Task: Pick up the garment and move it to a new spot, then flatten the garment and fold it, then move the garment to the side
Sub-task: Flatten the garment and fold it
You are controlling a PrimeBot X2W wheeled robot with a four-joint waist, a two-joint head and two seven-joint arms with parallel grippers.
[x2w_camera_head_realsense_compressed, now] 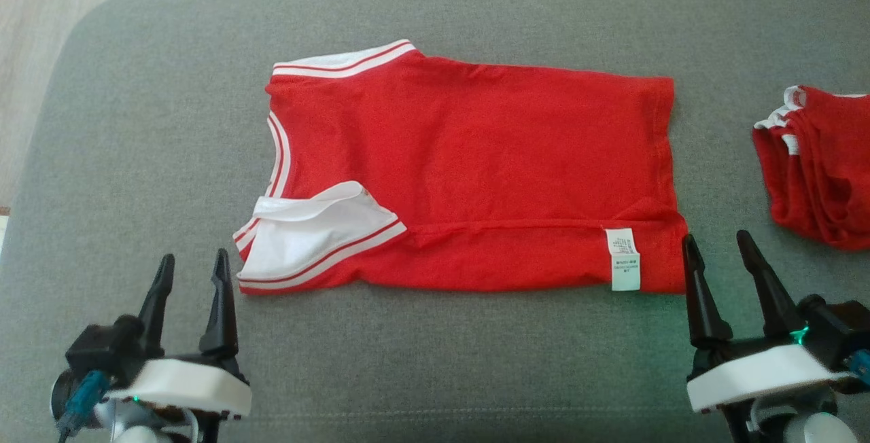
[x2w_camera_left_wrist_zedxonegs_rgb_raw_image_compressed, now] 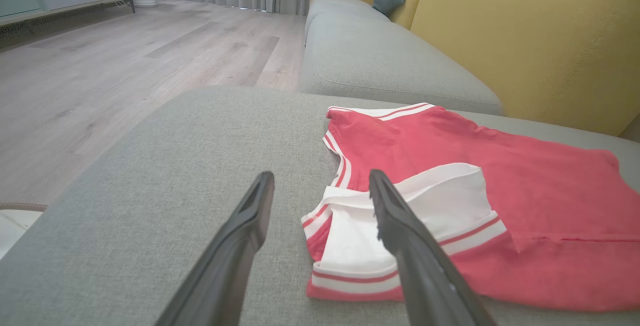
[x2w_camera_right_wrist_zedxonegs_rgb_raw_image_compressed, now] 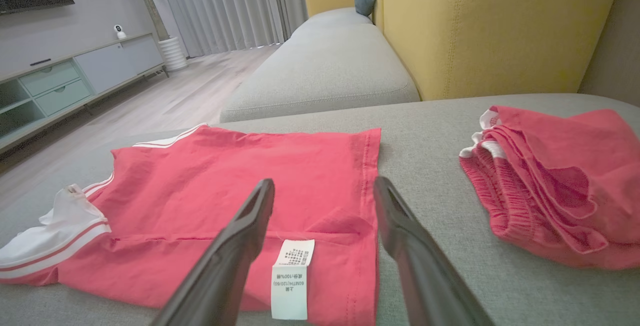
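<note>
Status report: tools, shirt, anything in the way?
Both open, empty: left tool near sleeve, right tool near hem. Red shirt flat, near edge folded. Red pile apart, right.

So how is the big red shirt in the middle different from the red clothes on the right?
The red shirt lies spread flat; the red bundle is bunched in layers. The shirt shows a white label; the bundle shows none. The shirt covers more of the grey cushion than the bundle. Both are red with white trim and rest on that cushion.
</note>
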